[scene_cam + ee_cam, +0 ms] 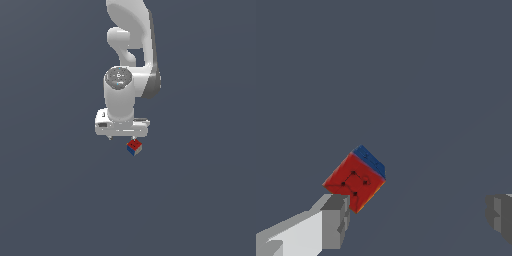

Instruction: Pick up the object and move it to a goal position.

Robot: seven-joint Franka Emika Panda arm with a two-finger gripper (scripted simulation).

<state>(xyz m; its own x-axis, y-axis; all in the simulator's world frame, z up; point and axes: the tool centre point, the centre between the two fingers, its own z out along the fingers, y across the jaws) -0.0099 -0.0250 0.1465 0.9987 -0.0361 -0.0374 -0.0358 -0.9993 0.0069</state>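
The object (134, 147) is a tiny cube with red, blue and pale faces, resting on the flat grey ground just below the white gripper (122, 138). In the wrist view the object (356, 177) shows its red face with a blue edge and sits turned at an angle. It lies right by the tip of one grey finger (336, 220), and I cannot tell whether they touch. The other finger (500, 216) stands far off across a wide gap. The gripper (418, 217) is open and holds nothing.
The white arm (127, 60) rises straight up from the hand toward the top of the exterior view. All around is plain dark grey ground (60, 200) with no other objects or edges showing.
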